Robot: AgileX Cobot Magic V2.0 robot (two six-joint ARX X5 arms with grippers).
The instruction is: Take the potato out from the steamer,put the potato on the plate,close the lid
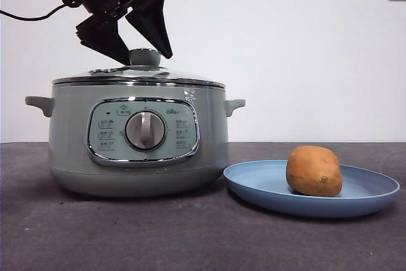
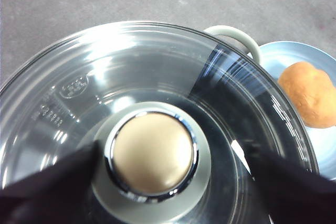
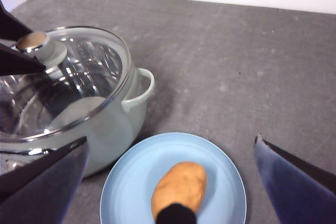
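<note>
With the potato (image 1: pixel 314 171) lying on the plate (image 1: pixel 374 198) nearest the camera, I am finishing the lid (image 1: pixel 136 75) step behind it: my left claw (image 1: pixel 141 47) is straddling its knob (image 1: pixel 144 57), jaws wide, on the steamer (image 1: pixel 70 150), needing only to lift clear, while my right claw (image 3: pixel 170 182) is waiting wide above the plate.

- The top of the steamer (image 1: pixel 139 147) is covered by the lid (image 1: pixel 136 75), so the way down into it is blocked.
- The lid's knob (image 1: pixel 144 57) is flanked by the wide-spread jaws of the left gripper (image 1: pixel 135 50), with a small gap on each side.
- No strip of bare table (image 1: pixel 190 233) is left between the steamer and the plate (image 1: pixel 374 188).
- Open air is found above the potato (image 1: pixel 314 170) and the plate.
- The table in front is bare.
</note>
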